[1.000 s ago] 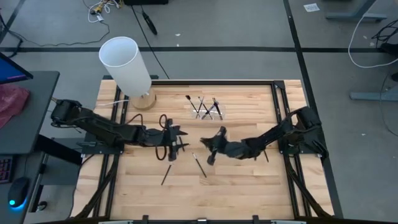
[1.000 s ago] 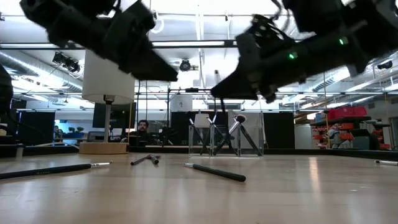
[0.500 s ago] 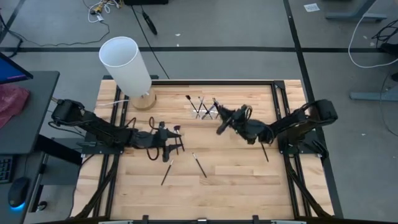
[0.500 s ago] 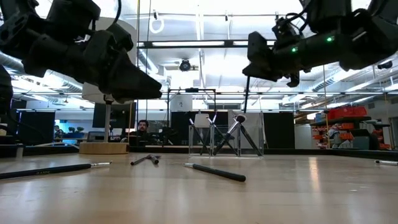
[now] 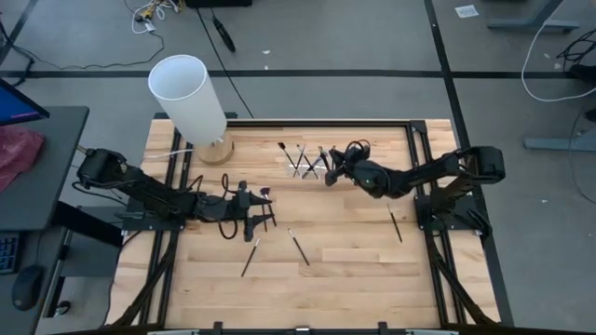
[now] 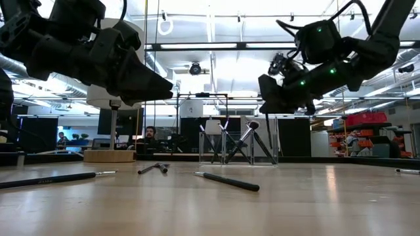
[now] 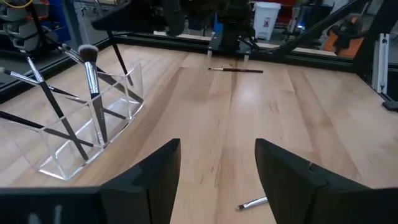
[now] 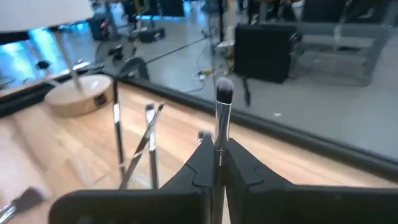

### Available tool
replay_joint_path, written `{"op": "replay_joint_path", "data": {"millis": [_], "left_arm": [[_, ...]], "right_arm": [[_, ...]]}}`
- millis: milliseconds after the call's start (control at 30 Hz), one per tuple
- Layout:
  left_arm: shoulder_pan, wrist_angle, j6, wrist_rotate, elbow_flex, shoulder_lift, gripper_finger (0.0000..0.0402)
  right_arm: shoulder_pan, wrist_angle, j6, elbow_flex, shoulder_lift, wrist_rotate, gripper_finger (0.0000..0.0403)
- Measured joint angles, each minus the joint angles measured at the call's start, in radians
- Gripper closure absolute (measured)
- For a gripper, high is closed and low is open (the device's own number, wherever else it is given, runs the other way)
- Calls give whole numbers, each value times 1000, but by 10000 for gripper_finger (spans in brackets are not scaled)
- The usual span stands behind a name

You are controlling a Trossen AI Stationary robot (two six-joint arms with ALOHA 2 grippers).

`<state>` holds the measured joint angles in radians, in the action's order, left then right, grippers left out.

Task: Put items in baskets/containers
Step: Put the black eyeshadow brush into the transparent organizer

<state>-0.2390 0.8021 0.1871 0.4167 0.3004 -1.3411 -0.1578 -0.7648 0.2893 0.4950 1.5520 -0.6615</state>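
The right hand [image 8: 214,163] is clenched on a brush [image 8: 222,118] whose long axis stands upright between its fingers, bristles up. In the high view it hangs just beside the clear holder [image 5: 308,164], toward the right arm's side, so this arm is much the nearer. The left hand [image 7: 217,168] waits released over the table [image 5: 354,251], near loose brushes [image 5: 298,247].

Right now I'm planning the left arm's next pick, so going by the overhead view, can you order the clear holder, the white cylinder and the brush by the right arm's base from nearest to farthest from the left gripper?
1. Clear holder, up the table toward the right gripper, closest to the left gripper.
2. White cylinder, at the far left corner.
3. Brush by the right arm's base, farthest.
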Motion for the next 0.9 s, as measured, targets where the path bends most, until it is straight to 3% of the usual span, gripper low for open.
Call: {"op": "replay_joint_path", "data": {"millis": [167,500,900], "left_arm": [[0,0,0,10,0,0,193],[0,2,4,33,0,0,193],[0,2,4,34,0,0,193]], "right_arm": [[-37,110,94,0,0,118,391],[-70,166,140,0,0,185,381],[-75,182,139,0,0,183,306]]}}
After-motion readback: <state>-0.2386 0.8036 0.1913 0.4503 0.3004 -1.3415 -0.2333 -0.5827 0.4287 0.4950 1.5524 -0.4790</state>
